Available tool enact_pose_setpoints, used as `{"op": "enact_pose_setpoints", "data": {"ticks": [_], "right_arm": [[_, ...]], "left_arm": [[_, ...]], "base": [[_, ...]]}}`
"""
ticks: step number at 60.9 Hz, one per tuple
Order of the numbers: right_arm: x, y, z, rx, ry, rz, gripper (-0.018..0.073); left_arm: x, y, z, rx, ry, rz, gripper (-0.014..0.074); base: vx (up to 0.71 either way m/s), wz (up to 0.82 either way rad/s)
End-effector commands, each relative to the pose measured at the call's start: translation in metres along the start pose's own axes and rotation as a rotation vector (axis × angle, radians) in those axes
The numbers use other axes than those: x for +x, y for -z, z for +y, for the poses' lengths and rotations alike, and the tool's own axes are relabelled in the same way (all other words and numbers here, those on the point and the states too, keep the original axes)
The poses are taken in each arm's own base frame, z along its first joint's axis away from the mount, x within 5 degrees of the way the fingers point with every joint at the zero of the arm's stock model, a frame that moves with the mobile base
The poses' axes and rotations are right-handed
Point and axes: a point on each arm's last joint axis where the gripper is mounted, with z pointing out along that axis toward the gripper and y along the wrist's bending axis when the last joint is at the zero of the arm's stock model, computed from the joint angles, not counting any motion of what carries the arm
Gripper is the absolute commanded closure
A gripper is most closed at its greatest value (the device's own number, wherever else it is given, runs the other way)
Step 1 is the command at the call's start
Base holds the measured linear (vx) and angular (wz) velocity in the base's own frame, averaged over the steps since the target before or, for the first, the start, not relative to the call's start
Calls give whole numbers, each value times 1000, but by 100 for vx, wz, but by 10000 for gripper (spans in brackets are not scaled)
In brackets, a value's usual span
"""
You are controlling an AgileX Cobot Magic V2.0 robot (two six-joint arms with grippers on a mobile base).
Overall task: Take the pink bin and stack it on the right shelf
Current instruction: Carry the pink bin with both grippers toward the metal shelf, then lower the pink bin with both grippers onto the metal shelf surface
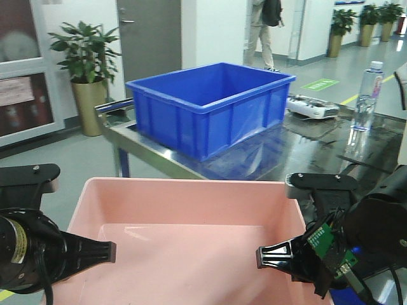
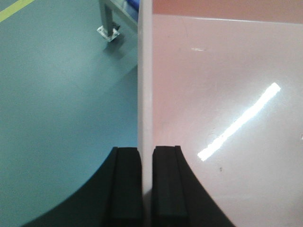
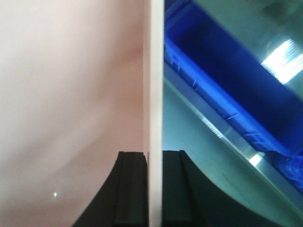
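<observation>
**Grey-green floor, steel shelf, pink bin gripped at both ends**

Grey-green floor (image 2: 57, 94) fills the left wrist view beside the pink bin (image 1: 191, 229). The front view shows the right shelf (image 1: 305, 146) beyond it, its dark shiny top carrying a blue crate (image 1: 210, 105) and a water bottle (image 1: 365, 95) near the right edge.

The wrist views show the grasps. The left gripper (image 2: 147, 156) is clamped on the bin's left end wall (one finger inside, one outside). The right gripper (image 3: 154, 161) pinches the right end wall the same way.

The bin sits open side up in front of the shelf's near edge. Its long axis runs left to right between the arms.
</observation>
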Motion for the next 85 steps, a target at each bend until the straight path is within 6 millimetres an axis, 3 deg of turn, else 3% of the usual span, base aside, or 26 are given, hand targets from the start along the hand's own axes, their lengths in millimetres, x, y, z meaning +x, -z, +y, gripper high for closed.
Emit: {"op": "enact_pose_setpoints", "data": {"ticks": [1, 85], "right_arm": [[-11, 18, -6, 19, 37, -108, 562], [-11, 18, -6, 19, 37, -108, 561]], "left_arm": [[-12, 17, 3, 25, -5, -109, 486], [-12, 17, 3, 25, -6, -109, 486]], "base": [[30, -33], [20, -50]]}}
